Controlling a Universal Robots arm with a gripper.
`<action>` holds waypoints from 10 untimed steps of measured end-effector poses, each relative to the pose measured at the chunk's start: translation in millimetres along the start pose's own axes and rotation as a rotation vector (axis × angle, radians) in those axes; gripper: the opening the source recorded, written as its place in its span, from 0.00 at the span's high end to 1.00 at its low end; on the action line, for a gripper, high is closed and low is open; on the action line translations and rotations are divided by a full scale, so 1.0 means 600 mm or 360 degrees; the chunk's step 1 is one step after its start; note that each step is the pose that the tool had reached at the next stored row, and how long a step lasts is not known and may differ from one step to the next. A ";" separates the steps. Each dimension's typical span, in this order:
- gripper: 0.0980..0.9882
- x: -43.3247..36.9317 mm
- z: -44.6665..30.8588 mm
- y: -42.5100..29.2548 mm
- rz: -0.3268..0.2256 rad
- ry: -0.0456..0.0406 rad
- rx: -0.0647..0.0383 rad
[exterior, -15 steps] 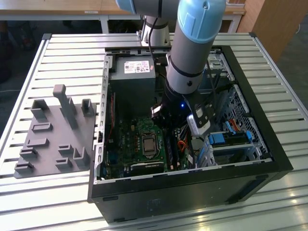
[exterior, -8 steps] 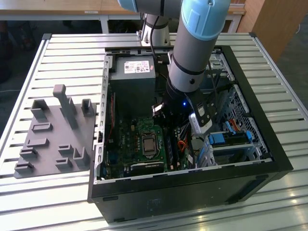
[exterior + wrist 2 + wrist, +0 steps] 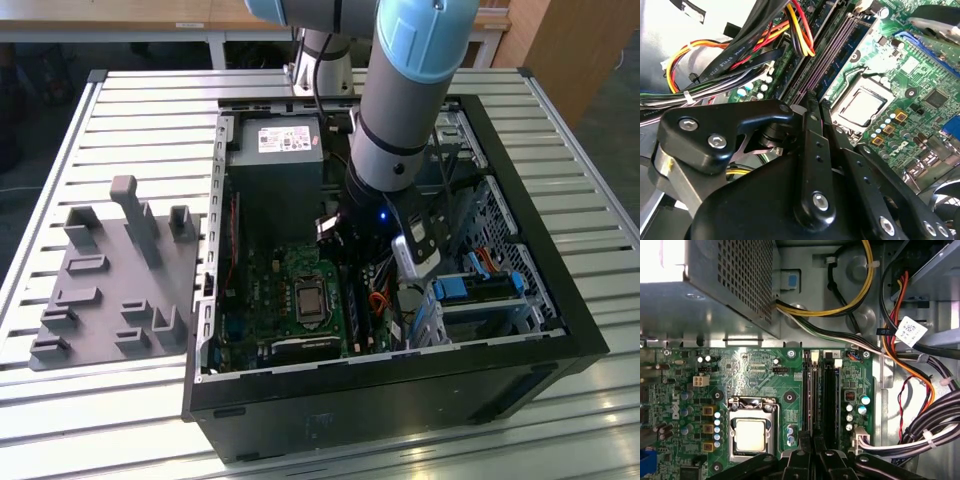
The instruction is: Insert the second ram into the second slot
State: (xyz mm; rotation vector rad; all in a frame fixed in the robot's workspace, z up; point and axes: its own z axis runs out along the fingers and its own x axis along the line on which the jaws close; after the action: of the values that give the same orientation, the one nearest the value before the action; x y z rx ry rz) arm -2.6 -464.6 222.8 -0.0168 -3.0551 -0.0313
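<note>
— While the arm [image 3: 405, 100] is reaching down into the open computer case [image 3: 575, 310], how much room is it working in?

— Very little. The case is lying on its side on the slatted table [image 3: 130, 110]. Its black rim is closing in on three sides. The power supply [image 3: 275, 160] is filling the far corner toward the exterior view's left. The blue drive brackets [image 3: 470, 290] are crowding the near corner toward the exterior view's right. Bundled cables [image 3: 735, 55] are running just beside the gripper [image 3: 816, 102] on the side away from the processor socket [image 3: 751, 432].

— What is the gripper doing?

— Its fingers [image 3: 810, 150] are standing drawn nearly together, with a thin gap between the tips. In both wrist views they are hanging over the near end of the memory slots [image 3: 816, 390].

— Where is the second ram sitting?

— A narrow dark stick, taken here as the second ram [image 3: 352, 308], is standing on edge in the slot bank just to the exterior view's right of the socket. It is reaching right up to the fingertips. In the second wrist view a blue-green board edge is showing on the socket side of the bank. Which slot is holding it cannot be told for certain.

— And outside the case?

— A gray fixture plate [image 3: 110, 290] is resting on the table, well apart to the exterior view's left.
</note>
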 end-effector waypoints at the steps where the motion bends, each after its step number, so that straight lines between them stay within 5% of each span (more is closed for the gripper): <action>1: 0.96 0.000 0.000 0.000 0.0008 0.0000 -0.0001; 10: 0.96 -0.002 0.004 0.000 0.0065 -0.0001 -0.0005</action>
State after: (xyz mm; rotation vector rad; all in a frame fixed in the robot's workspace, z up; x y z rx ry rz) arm -1.9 -464.6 220.1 -0.0798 -3.0545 -0.0335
